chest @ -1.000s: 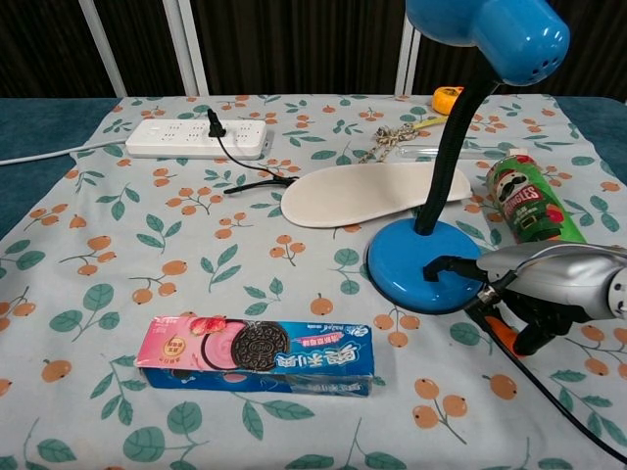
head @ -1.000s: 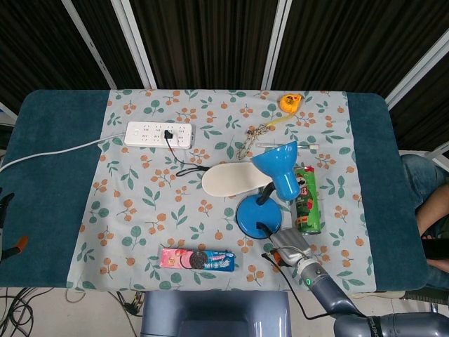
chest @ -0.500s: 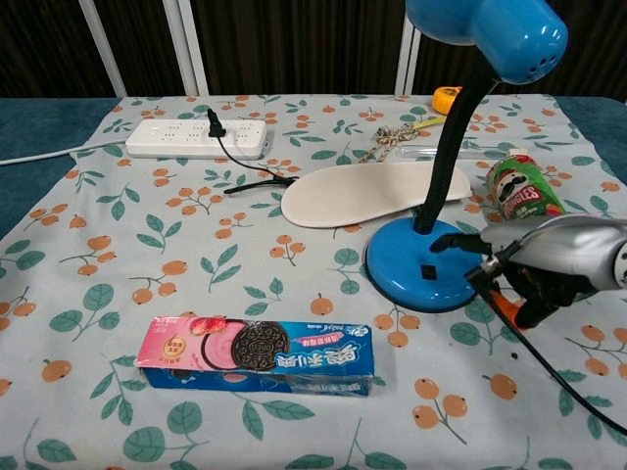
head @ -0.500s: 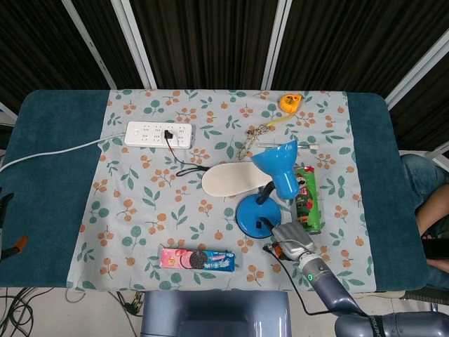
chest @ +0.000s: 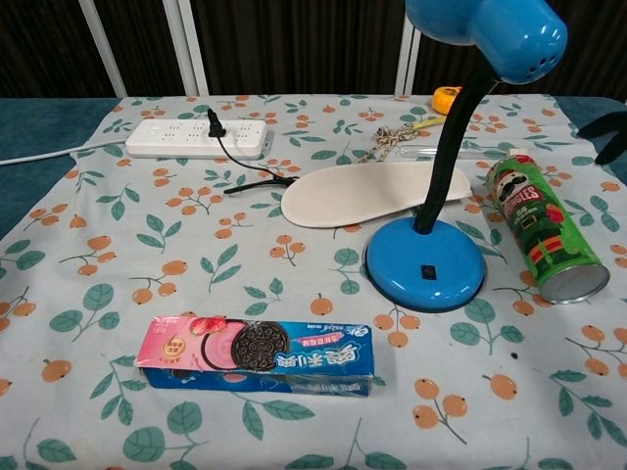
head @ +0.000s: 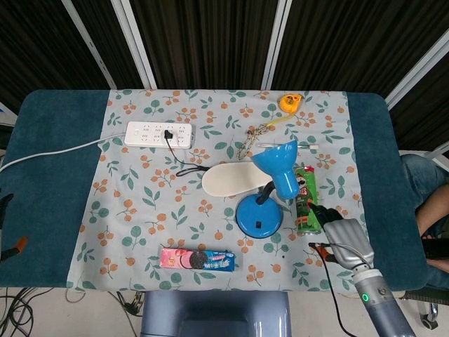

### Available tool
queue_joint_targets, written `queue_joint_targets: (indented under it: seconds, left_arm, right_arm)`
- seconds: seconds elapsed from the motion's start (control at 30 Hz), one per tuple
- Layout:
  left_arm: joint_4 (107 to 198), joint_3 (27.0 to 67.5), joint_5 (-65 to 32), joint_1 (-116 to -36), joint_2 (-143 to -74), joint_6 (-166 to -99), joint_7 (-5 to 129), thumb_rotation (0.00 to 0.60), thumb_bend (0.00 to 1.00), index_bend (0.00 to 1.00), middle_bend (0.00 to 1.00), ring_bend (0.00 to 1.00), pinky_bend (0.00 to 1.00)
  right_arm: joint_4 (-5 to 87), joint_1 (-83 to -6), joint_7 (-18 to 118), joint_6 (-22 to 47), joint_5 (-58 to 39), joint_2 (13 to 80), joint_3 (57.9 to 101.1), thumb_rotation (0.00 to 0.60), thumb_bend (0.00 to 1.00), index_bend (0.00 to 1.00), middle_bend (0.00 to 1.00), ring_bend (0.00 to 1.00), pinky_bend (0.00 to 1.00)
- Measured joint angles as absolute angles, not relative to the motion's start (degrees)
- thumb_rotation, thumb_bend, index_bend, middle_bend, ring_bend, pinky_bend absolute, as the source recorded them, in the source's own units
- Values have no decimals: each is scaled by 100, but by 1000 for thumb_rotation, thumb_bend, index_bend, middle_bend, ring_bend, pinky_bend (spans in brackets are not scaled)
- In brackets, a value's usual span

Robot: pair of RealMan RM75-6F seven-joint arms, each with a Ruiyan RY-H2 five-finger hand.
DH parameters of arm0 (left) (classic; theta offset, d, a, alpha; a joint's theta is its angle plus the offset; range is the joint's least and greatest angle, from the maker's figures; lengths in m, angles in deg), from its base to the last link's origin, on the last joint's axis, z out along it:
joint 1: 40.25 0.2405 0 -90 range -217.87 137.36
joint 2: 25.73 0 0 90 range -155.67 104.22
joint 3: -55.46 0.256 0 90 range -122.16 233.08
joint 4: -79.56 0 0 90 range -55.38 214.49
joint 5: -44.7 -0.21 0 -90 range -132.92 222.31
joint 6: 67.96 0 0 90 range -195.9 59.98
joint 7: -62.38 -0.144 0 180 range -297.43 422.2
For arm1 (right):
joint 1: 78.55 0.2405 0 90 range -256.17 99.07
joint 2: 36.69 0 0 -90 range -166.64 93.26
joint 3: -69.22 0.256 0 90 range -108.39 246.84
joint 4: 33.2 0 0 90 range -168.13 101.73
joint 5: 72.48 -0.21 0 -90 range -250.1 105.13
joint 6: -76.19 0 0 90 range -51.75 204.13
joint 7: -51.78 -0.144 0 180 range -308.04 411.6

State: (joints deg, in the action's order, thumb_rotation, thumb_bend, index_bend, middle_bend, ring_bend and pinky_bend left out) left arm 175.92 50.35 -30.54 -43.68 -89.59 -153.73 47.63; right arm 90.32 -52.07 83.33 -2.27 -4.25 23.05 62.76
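— What do we have, biggest first?

— The desk (head: 49,175), teal felt under a smooth floral cloth (head: 140,210). Then the glossy blue lamp (head: 258,217), round base, cone shade on a bent neck. Left of it lie a flat white oval pad (head: 231,179) and, further off, a hard white power strip (head: 158,134).

— And the smaller things?

— A green cardboard chips can (head: 306,200) lying on its side just right of the lamp base, and a crinkly cookie pack (head: 197,260) at the near edge.

— The hands?

— The right hand (head: 345,239) sits near the can. We cannot tell whether its fingers grasp anything. We see part of the left hand at the far left edge.

— Our worry?

— The can is round. We judge a nudge could roll it, and the black cable (head: 330,281) trailing by the hand could snag.
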Motion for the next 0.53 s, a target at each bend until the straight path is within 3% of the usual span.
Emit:
queue_joint_targets:
  seconds: [0.07, 0.1, 0.13, 0.3, 0.53]
  left_arm:
    - [17598, 5036, -3053, -4364, -8960, -15379, 4760, 600, 214, 114, 5, 0, 50]
    - [17600, 5036, -3057, -4361, -8959, -15386, 4758, 600, 214, 114, 5, 0, 50]
    - [17601, 5037, -3059, -4359, -8958, -15390, 4757, 600, 214, 114, 5, 0, 50]
    - [17600, 5037, -3054, -4364, -8954, -15372, 4762, 600, 214, 114, 5, 0, 50]
    - [17565, 5058, -3092, -4387, -8959, -15340, 4706, 600, 214, 114, 6, 0, 50]
  right_arm:
    - [8876, -5523, 8114, -582, 64, 2222, 6112, 600, 254, 46, 62, 71, 275]
    - [8769, -5671, 7990, -747, 262, 2194, 6042, 600, 253, 46, 56, 63, 105]
    - [8642, -5812, 7851, -912, 432, 2171, 5977, 600, 252, 47, 52, 54, 0]
    - [7747, -6440, 7022, -1634, 905, 2149, 5802, 600, 248, 56, 43, 41, 0]
    - [6890, -6774, 6548, -1862, 1084, 2212, 5942, 600, 248, 56, 43, 40, 0]
